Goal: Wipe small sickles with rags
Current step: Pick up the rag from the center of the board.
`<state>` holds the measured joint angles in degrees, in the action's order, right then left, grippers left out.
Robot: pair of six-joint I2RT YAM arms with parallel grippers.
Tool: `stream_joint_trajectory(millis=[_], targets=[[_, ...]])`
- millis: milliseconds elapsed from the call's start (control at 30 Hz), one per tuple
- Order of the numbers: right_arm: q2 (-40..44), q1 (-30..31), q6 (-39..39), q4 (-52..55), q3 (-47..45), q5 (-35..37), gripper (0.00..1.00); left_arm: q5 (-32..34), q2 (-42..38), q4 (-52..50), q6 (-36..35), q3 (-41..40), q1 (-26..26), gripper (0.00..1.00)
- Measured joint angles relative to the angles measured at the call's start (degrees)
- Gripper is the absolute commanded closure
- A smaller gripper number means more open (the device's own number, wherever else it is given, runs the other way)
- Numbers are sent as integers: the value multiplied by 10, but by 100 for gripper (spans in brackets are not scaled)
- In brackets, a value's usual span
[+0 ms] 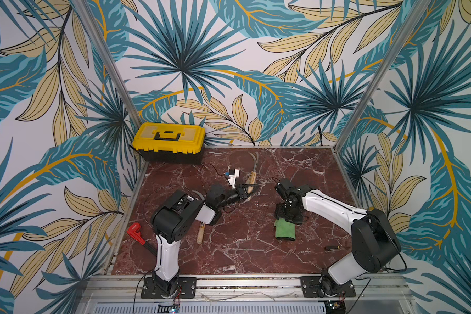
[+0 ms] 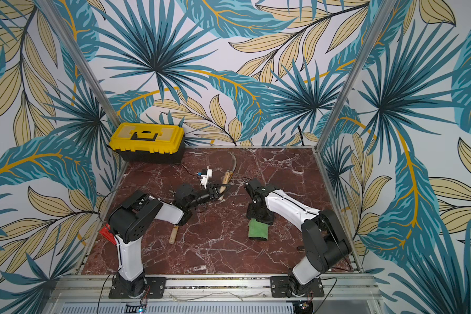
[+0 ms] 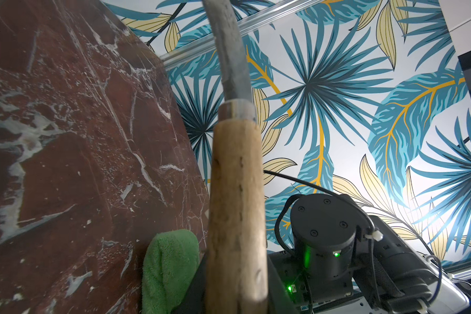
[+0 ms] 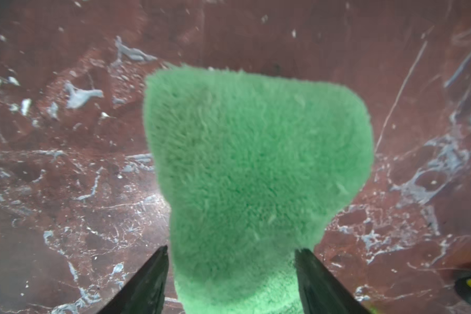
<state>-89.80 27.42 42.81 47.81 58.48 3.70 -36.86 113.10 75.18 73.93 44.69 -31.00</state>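
Mid-table in both top views: left gripper [image 1: 246,190] [image 2: 218,190] clamped on the butt end of a small sickle [image 1: 252,175] [image 2: 227,176]. Long axis runs front-to-back. Pale wood handle with an orange label, thin grey blade curving toward the back wall. Second sickle [image 1: 201,233] [image 2: 173,235]: the handle and part of the blade show, the middle is under the left arm. Green rag [image 1: 285,231] [image 2: 258,230] lies on the red marble table [image 1: 229,252], long axis roughly front-to-back, dark edge at the front end. Right gripper [image 1: 287,217] points down over its back end; jaw gap unreadable from above.

Left wrist: same small sickle [image 3: 237,190] close up. Rough pitted wood, metal ferrule, dull mottled blade. Label not visible from this side. Rag [image 3: 169,269] sits beyond it.

Right wrist: fuzzy rag [image 4: 256,152] fills the frame. Right gripper [image 4: 231,250] is spread wide, black fingers [image 4: 147,282] flanking the rag's narrow end. Can't tell if the pads touch it.
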Motion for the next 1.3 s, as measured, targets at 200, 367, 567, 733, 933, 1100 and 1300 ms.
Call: stream_joint_trajectory(millis=[200, 367, 567, 733, 933, 1100, 1300], targets=[[38, 0, 23, 2, -16, -4, 20, -2, 0, 5, 3, -2, 7, 100], [19, 0, 26, 9, -8, -4, 15, -5, 1, 10, 7, -2, 9, 100], [-46, 0, 26, 16, 20, 6, 12, -9, 2, 18, 11, -2, 18, 100], [-98, 0, 21, 15, 45, 5, 14, -15, 2, 21, 15, -2, 28, 100], [-121, -2, 5, 14, 55, 0, 32, -19, 2, 22, 15, -2, 37, 100], [-138, -11, -21, 14, 66, -7, 63, -20, 2, 23, 15, -4, 41, 100], [-145, -18, -83, 30, 95, -5, 83, -26, 2, 25, 20, -9, 46, 100]])
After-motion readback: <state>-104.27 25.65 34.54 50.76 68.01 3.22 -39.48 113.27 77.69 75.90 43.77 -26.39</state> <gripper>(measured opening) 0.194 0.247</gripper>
